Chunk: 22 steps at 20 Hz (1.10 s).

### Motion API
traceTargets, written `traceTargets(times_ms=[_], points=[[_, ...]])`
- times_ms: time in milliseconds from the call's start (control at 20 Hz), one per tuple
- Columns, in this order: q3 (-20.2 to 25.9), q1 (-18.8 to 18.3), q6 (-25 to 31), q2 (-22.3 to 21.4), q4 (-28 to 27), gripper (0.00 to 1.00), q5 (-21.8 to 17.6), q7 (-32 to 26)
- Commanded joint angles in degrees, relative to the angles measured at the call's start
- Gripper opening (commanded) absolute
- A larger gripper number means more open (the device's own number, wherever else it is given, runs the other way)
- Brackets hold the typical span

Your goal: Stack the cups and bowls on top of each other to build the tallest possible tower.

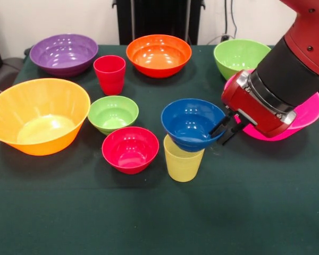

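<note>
Risk sits with the small blue bowl (pixel 192 124), which is held by the gripper above the yellow cup (pixel 183 159) with its rim slightly tilted; it is not yet seated, so an off-centre release could tip it off or topple the cup with it. The gripper's dark fingers close on the bowl's rim, one inside and one outside as far as can be seen; pulling away before they part would be the likely cause of a spill.

Taking the yellow cup as the landmark: the small red bowl (pixel 130 149) stands just beside it at picture left; the small green bowl (pixel 112 113) lies beyond that; the red cup (pixel 109 74) is farther back, well apart; the large orange-yellow bowl (pixel 38 115) is far out at picture left; the purple bowl (pixel 64 53), orange bowl (pixel 158 54) and medium green bowl (pixel 239 57) line the back; the pink bowl (pixel 308 114) lies at picture right, largely hidden by the arm (pixel 292 69).

There is no tower so far; the red cup and red bowl have yet to go on, I judge.

The table (pixel 149 218) wears a dark green cloth, smooth and flat; behind it a pale wall and a dark stand.
</note>
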Motion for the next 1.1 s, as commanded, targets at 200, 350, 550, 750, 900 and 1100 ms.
traceTargets(times_ms=[200, 350, 550, 750, 900, 1100], points=[[8.38, 0.78, -5.1, -1.04, 6.96, 0.0, -6.46, 0.46], [9.56, 1.61, -7.58, -2.1, 10.24, 0.0, -7.35, 0.27], [10.75, 2.34, -10.11, -3.14, 13.36, 0.0, -8.28, 0.78], [11.18, 2.69, -10.94, -3.41, 14.29, 0.0, -8.61, 1.62], [11.35, 2.97, -11.57, -3.43, 14.77, 0.0, -8.84, 2.48], [11.93, 3.6, -12.75, -3.74, 15.95, 0.0, -8.96, 3.3]])
